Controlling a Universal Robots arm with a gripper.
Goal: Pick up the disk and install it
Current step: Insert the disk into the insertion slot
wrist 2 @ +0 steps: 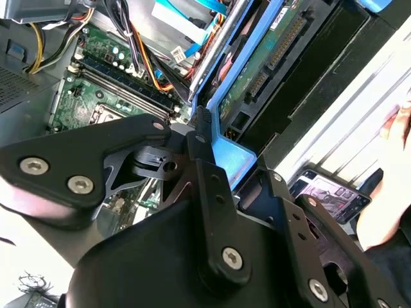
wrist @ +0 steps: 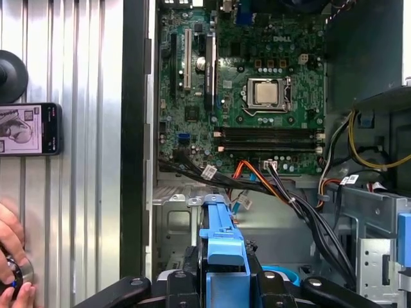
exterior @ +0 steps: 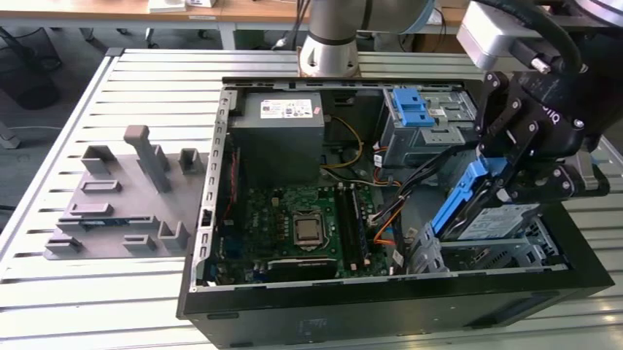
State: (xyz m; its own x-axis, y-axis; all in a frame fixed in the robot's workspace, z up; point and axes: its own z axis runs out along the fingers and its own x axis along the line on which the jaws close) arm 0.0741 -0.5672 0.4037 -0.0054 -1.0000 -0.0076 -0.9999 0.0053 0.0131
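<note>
A: Claw state?
B: Clamped on the disk, held on edge above the drive bay.
A: Long axis?
B: Runs 1-to-7 o'clock in the exterior view; bay directly beneath.

disk lower part hidden in bay | hand cut by edge

light: bright, even daylight | glare: slatted desk washes pale beside the computer case | shadows: soft inside the case | blur: gripper body soft up close
</note>
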